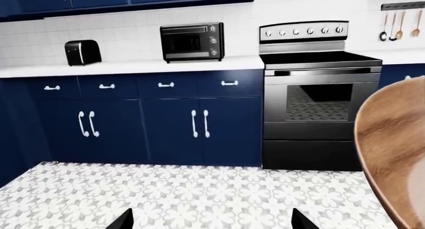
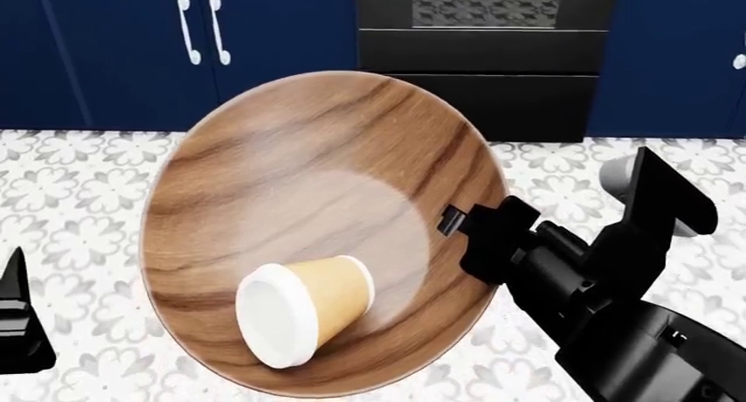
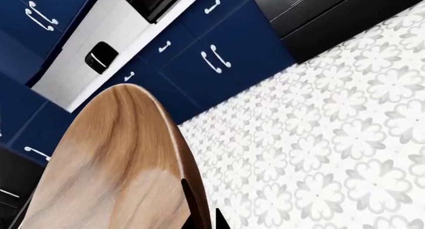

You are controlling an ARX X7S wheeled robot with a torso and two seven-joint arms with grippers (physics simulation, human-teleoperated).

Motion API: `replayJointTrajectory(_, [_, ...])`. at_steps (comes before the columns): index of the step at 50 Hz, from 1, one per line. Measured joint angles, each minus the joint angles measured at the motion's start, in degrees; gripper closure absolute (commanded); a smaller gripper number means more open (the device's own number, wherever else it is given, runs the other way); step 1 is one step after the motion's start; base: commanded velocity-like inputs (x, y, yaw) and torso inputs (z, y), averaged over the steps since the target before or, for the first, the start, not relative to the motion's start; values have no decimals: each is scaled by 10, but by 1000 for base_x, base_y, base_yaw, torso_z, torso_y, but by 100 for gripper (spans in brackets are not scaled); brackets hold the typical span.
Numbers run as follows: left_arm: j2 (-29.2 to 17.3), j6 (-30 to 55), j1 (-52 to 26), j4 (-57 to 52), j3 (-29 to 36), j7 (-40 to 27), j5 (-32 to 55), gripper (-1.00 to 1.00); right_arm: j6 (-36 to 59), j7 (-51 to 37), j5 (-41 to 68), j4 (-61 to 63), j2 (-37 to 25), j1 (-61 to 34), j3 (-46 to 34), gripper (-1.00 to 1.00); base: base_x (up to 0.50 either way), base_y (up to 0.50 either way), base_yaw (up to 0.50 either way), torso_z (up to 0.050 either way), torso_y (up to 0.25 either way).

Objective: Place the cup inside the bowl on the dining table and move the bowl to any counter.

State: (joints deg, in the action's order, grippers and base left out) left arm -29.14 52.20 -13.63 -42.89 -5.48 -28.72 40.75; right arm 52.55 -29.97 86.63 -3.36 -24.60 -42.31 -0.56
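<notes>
Fingers of the right gripper (image 2: 449,218) are clamped on the rim of the bowl (image 2: 314,210), at its right edge as seen from the head view, so that the bowl is held up in the air over the patterned floor (image 2: 70,166). Inside the bowl, the cup (image 2: 306,310) is seen lying on its side, its white lid turned toward the camera, resting against the lower part of the glossy interior. Two dark fingertips (image 1: 119,221) of the left gripper (image 1: 211,223) are spread wide apart with nothing between them, and the bowl's edge is seen just beside them. Beyond, navy cabinets (image 1: 166,119), a black oven (image 1: 319,99), a toaster (image 1: 82,52) and a microwave (image 1: 192,41) on the counter (image 1: 133,67) are shown.
</notes>
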Motion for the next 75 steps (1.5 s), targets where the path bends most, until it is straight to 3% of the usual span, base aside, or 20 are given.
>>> replayJointTrajectory(75, [-11,-14,-10,1,10,1,10,-100,-5,-18,18,2,-12,-19,-6,100,500,189,0,0,1])
